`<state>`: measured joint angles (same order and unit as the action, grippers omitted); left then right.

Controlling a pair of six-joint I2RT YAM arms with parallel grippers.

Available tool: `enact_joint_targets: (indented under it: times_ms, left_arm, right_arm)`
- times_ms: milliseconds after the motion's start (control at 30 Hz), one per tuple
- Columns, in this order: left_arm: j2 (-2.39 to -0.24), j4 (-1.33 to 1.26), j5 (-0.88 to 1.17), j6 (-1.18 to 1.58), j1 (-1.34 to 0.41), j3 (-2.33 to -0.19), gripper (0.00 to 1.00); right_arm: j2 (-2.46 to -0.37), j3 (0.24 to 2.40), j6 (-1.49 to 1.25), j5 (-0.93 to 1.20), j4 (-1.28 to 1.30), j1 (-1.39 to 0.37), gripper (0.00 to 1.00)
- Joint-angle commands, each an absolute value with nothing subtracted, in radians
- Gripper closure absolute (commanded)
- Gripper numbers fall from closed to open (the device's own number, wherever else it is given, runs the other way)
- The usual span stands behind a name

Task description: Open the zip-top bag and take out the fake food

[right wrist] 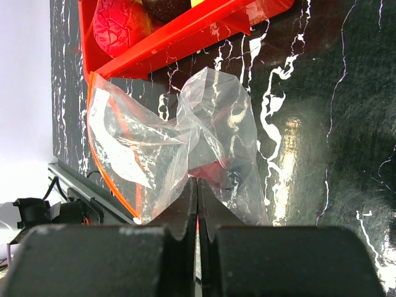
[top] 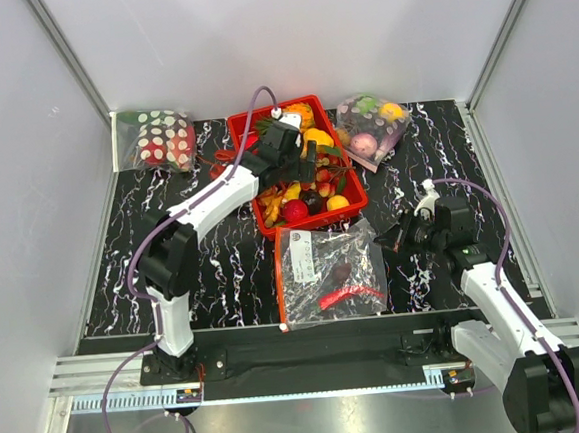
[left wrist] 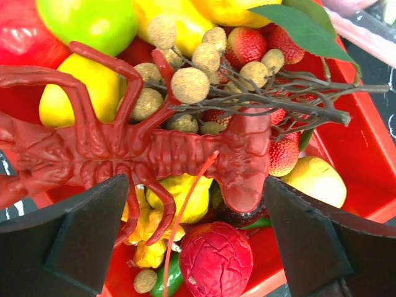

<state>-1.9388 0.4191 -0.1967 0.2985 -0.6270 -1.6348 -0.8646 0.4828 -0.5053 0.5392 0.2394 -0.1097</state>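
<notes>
The zip-top bag (top: 324,274) lies flat at the front centre, with its orange-red zip strip (right wrist: 102,167) on the left. A red chili (top: 351,294) and a small dark ball (top: 341,271) lie inside it. My right gripper (top: 387,239) is shut at the bag's right edge (right wrist: 197,182), where the plastic (right wrist: 142,142) bunches up at the fingertips. My left gripper (top: 306,165) hovers open (left wrist: 195,185) over the red basket (top: 315,221). The red lobster (left wrist: 179,151) lies on the fruit pile below, between the spread fingers and touching neither.
The red basket (left wrist: 365,173) holds several fake fruits, a longan twig and strawberries. A white-dotted red bag (top: 163,138) sits at the back left. A clear bag of pastel fruits (top: 371,130) sits at the back right. White walls close in three sides.
</notes>
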Motion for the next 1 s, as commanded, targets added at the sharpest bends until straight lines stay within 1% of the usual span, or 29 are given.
enact_joint_targets:
  times_ms: [0,300,367,533,600,633,667,733,767,833,867,900,967]
  left_arm:
    - [-1.911,0.361,-0.178,0.264,-0.630,-1.654,0.01]
    - [-1.711,0.322,-0.167,0.252,-0.630,-1.546,0.01]
    - [-1.632,0.315,-0.170,0.253,-0.630,-1.513,0.01]
    - [-1.409,0.299,-0.163,0.276,-0.634,-1.330,0.01]
    - [-1.341,0.298,-0.160,0.290,-0.637,-1.266,0.01]
    - [-1.277,0.304,-0.158,0.294,-0.638,-1.199,0.01]
    - [-1.244,0.304,-0.149,0.301,-0.640,-1.165,0.01]
    - [-1.153,0.310,-0.124,0.330,-0.649,-1.055,0.01]
    - [-1.122,0.305,-0.109,0.342,-0.650,-1.011,0.01]
    - [-1.040,0.287,-0.062,0.382,-0.667,-0.939,0.01]
    - [-1.016,0.278,-0.046,0.396,-0.682,-0.863,0.01]
    - [-0.968,0.258,-0.034,0.417,-0.692,-0.835,0.01]
    - [-0.928,0.238,-0.005,0.437,-0.721,-0.749,0.01]
  right_arm:
    - [-0.864,0.523,-0.506,0.523,0.227,-0.114,1.00]
    - [-0.861,0.525,-0.500,0.509,0.235,-0.114,0.99]
    - [-0.856,0.528,-0.496,0.500,0.247,-0.114,0.99]
    - [-0.824,0.552,-0.446,0.454,0.313,-0.114,0.94]
    - [-0.786,0.574,-0.425,0.430,0.365,-0.115,0.88]
    - [-0.770,0.581,-0.405,0.401,0.383,-0.115,0.84]
    - [-0.758,0.595,-0.399,0.385,0.417,-0.115,0.74]
    - [-0.735,0.592,-0.414,0.389,0.414,-0.115,0.64]
    - [-0.736,0.592,-0.422,0.393,0.419,-0.115,0.52]
    - [-0.755,0.592,-0.433,0.396,0.429,-0.115,0.41]
    - [-0.761,0.583,-0.434,0.400,0.430,-0.115,0.31]
    - [-0.775,0.578,-0.443,0.403,0.425,-0.115,0.25]
    - [-0.793,0.565,-0.454,0.428,0.416,-0.117,0.18]
